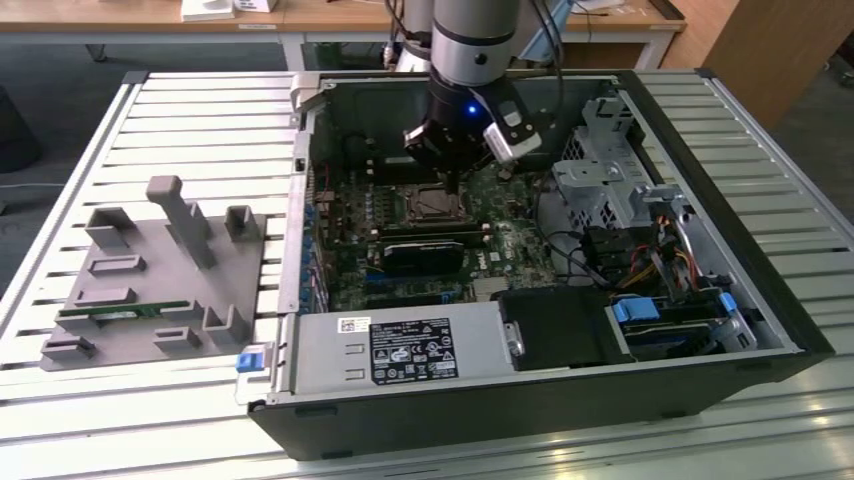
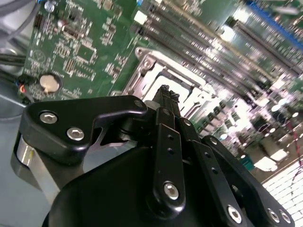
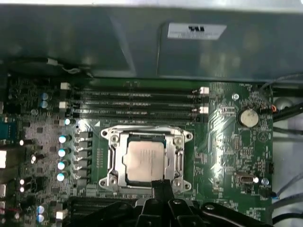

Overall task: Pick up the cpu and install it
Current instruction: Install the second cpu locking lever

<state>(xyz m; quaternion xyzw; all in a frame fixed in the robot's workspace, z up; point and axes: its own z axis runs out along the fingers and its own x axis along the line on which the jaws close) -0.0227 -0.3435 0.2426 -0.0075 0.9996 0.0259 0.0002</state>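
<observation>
Arm: a grey and black robot arm point(image 1: 470, 60) is seen in the exterior view reaching straight down into an open computer case point(image 1: 747, 300), its wrist lit by a small blue light.

Gripper: the gripper point(image 3: 160, 185) is poised just above the near edge of the processor socket in the first wrist view. Black linked finger bars with silver screws are seen in both wrist views. The fingertips are drawn together into a narrow point, with nothing seen held between them.

Cpu: the cpu point(image 3: 144, 160) is seated flat inside the socket frame on the motherboard. It is a small square chip with a dull silver-grey metal top and a thin pale rim. The gripper tip stands at its edge; contact cannot be judged.

Socket frame: a shiny metal bracket point(image 3: 113, 158) with screws at its corners is seen surrounding the chip.

Motherboard: a green circuit board point(image 3: 227, 146) is shown, dotted with small parts, a round silver coin battery point(image 3: 247, 117) and long dark memory slots point(image 3: 137, 104) beside the socket.

Case: dark metal walls, a grey power supply box point(image 1: 394, 352) with labels, and bundled cables are visible in the exterior view.

Table: the case is set on a pale slatted metal table point(image 1: 200, 100).

Holder: a grey moulded fixture point(image 1: 147, 280) with upright posts lies at the exterior view's left, close beside the case, with a narrow green memory stick point(image 1: 120, 311) resting on it.
</observation>
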